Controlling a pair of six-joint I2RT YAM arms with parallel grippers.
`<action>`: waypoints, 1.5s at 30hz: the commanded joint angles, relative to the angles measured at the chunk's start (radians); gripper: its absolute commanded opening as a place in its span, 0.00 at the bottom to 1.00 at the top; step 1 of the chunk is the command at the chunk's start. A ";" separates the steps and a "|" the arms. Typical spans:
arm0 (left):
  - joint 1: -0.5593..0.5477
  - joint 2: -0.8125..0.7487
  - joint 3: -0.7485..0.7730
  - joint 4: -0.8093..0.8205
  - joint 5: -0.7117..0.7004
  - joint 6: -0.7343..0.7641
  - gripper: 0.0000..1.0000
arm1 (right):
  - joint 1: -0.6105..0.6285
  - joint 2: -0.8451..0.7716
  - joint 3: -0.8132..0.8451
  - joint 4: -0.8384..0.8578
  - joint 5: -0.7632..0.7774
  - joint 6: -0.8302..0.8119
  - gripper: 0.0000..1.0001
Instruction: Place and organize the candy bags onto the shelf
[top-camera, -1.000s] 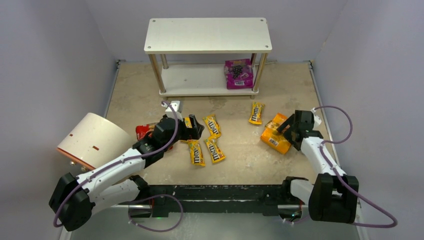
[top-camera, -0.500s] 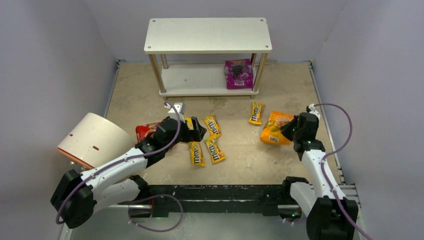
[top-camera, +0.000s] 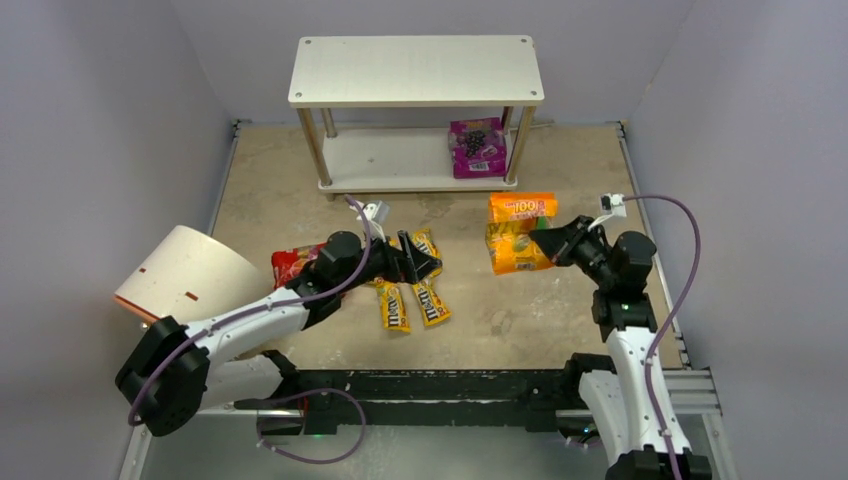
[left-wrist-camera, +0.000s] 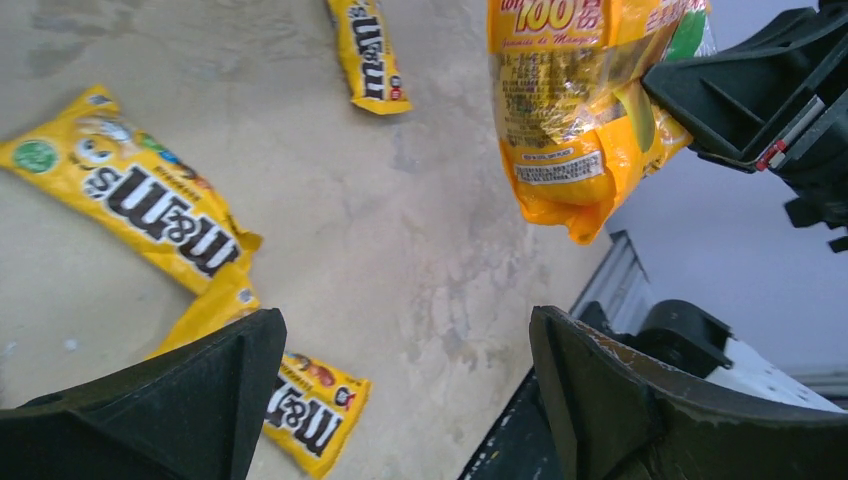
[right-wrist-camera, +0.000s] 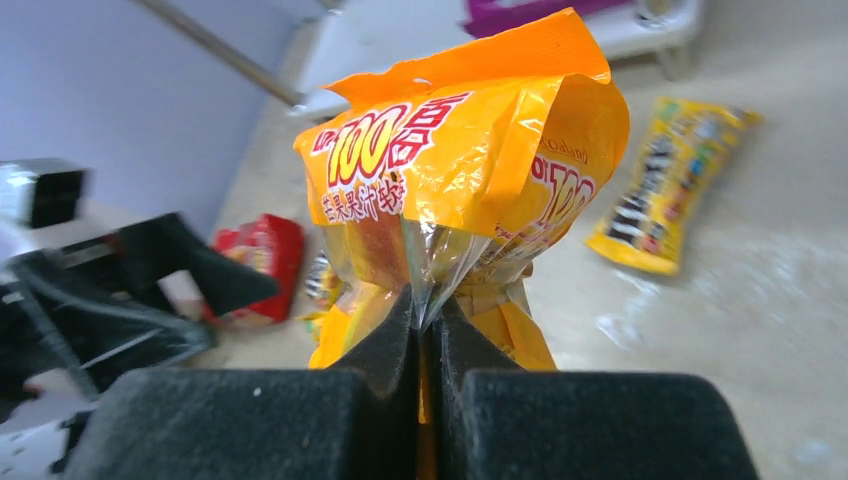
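Observation:
My right gripper (top-camera: 541, 242) (right-wrist-camera: 428, 310) is shut on the edge of the orange pouch (top-camera: 517, 236) (right-wrist-camera: 470, 150) (left-wrist-camera: 570, 100), which hangs above the table right of centre. My left gripper (top-camera: 418, 259) (left-wrist-camera: 405, 322) stands open and empty just over the yellow packets (top-camera: 393, 305) (left-wrist-camera: 150, 205) near the table's middle; one more packet (right-wrist-camera: 665, 185) lies beyond the pouch. The red pouch (top-camera: 290, 263) (right-wrist-camera: 258, 265) lies behind the left arm. The purple pouch (top-camera: 477, 147) sits on the lower board of the shelf (top-camera: 415, 70), at its right end.
A white-and-orange cylinder (top-camera: 185, 280) lies on its side at the table's left edge. Grey walls close in the left, right and back. A black rail (top-camera: 430, 385) runs along the near edge between the arm bases.
My right gripper closed on the orange pouch, lifted it off the table and swung it left and toward the shelf. My left gripper slid a little right over the yellow packets, still open.

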 joint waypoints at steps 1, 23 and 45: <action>-0.001 0.060 0.021 0.239 0.134 -0.122 0.98 | 0.017 -0.026 -0.003 0.397 -0.200 0.218 0.00; -0.209 0.082 -0.002 0.448 -0.352 -0.187 1.00 | 0.593 0.188 0.179 0.323 0.696 0.703 0.00; -0.209 -0.025 0.036 0.395 -0.478 -0.135 1.00 | 0.623 0.218 0.267 0.426 0.741 0.691 0.00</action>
